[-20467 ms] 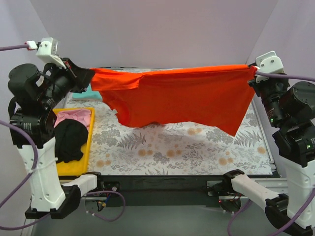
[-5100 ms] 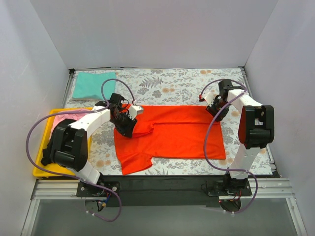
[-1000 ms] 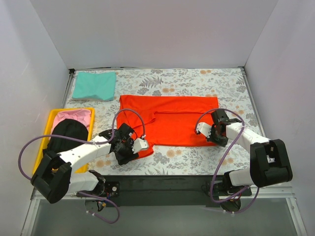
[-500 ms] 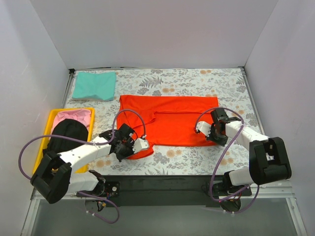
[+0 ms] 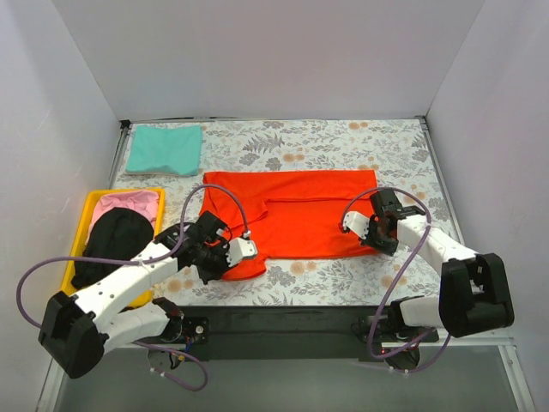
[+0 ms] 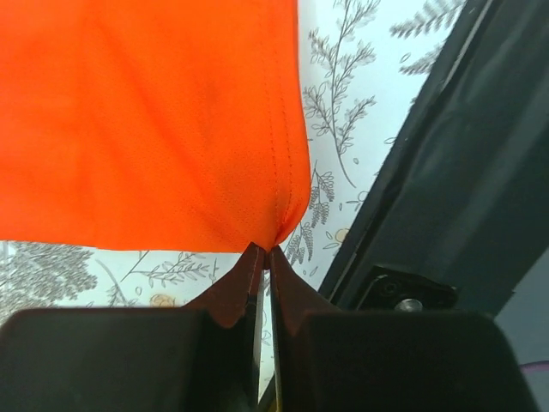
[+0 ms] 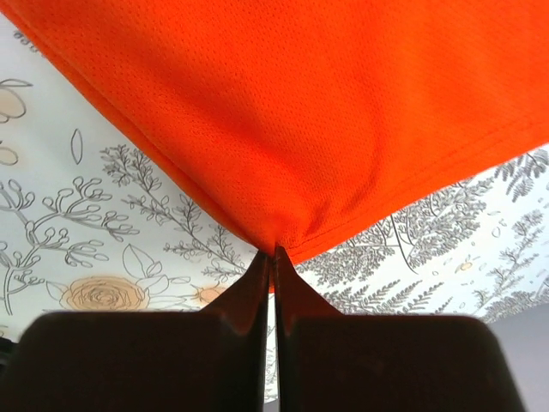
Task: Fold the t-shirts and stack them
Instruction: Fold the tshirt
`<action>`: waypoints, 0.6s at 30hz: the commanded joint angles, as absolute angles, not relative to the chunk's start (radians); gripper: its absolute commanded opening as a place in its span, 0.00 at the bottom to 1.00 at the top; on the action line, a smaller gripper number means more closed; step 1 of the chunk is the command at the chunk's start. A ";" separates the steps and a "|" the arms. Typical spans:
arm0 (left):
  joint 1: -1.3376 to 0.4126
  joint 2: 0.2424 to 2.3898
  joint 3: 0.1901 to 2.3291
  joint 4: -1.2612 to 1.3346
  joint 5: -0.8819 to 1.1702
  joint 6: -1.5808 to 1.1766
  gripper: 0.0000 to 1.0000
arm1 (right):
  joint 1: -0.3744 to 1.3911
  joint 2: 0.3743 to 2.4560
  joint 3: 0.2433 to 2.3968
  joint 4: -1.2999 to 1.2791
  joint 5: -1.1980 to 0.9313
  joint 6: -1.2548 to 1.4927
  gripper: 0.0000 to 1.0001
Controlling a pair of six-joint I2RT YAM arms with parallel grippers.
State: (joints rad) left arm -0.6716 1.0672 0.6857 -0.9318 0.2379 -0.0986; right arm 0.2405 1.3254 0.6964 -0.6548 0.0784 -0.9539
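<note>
Pinching near corners of the orange-red t-shirt [image 5: 300, 215] with left gripper [image 6: 264, 251] and right gripper [image 7: 273, 254], both clamped tight on fine-mesh, stitched hem; lying flat, roughly rectangular, across grey floral cloth [image 5: 343, 137].

The bright orange-red cloth t-shirt [image 5: 292, 213] lies spread out centrally. The teal cloth t-shirt [image 5: 165, 148] sits folded far left. The black cloth t-shirt [image 5: 116, 245] and pink cloth t-shirt [image 5: 129, 204] lie bunched at the left.
</note>
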 commanded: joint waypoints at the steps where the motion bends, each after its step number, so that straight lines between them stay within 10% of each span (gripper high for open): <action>1: -0.678 0.996 0.779 -1.037 0.295 -0.135 0.00 | 0.239 1.266 0.698 -0.724 0.057 -0.983 0.01; 18: -0.407 1.273 1.107 -0.828 0.179 -0.032 0.00 | 0.160 1.407 0.977 -0.769 0.035 -1.042 0.01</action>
